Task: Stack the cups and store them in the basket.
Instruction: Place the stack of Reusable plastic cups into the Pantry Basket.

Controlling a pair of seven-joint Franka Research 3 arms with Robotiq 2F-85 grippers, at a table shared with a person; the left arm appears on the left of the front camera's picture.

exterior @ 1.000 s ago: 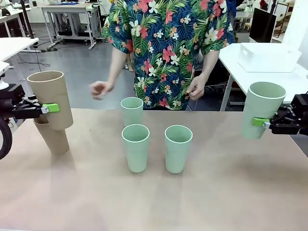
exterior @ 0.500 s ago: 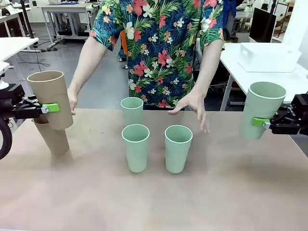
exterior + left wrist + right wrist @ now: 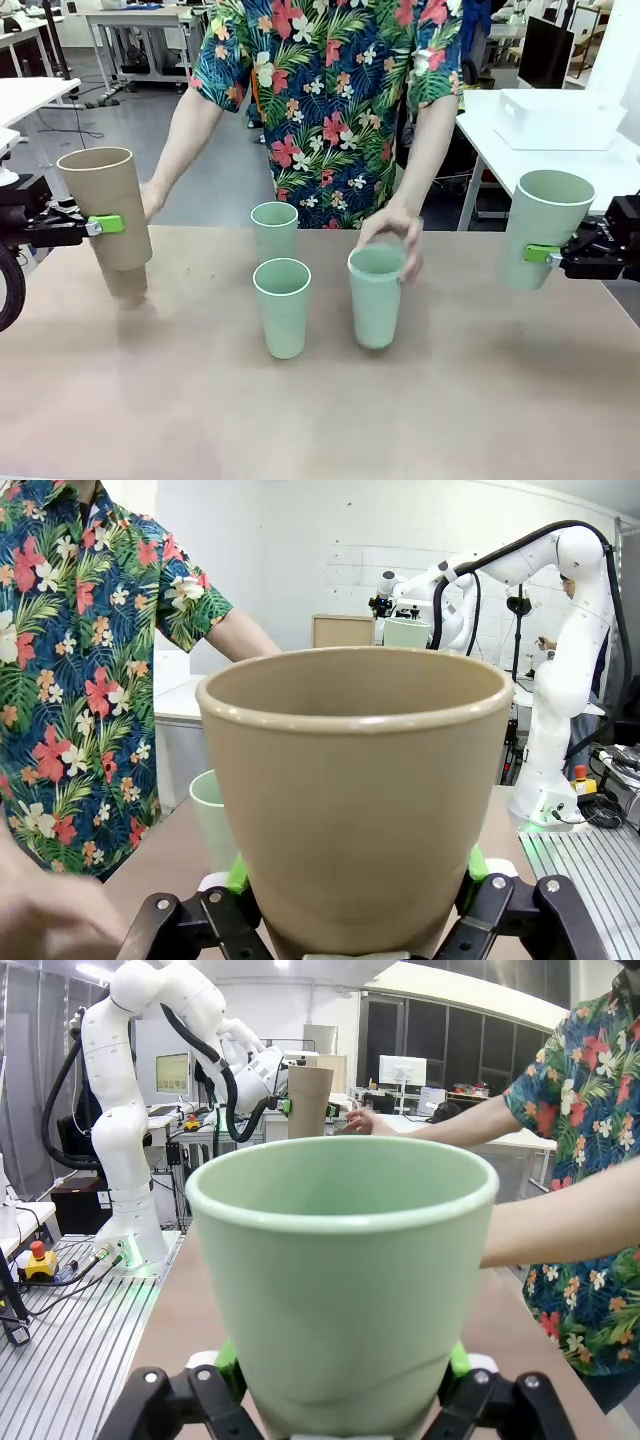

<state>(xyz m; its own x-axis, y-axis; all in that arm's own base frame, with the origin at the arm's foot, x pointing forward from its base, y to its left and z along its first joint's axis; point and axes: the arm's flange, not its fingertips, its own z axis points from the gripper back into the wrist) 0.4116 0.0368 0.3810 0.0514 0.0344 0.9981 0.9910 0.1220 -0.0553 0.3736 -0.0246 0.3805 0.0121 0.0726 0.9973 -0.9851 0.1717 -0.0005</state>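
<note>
Cups (image 3: 282, 315), six: two tan (image 3: 105, 205), one pinched in left gripper (image 3: 358, 870); four mint green, one pinched in right gripper (image 3: 345, 1362), one in person's left hand (image 3: 398, 230), two on table (image 3: 300, 420).

Three cameras, one table

Front view: from the robot's side, above the near edge of the table (image 3: 200, 400), facing down and across to the person (image 3: 325, 110) beyond the far edge. Middle distance.

Left wrist view: low, close behind a tan cup (image 3: 350, 800), facing across to the other arm (image 3: 575, 670).

Right wrist view: equally close behind a green cup (image 3: 340, 1290), facing the opposite arm (image 3: 120, 1130). All share the person's patterned shirt.
</note>
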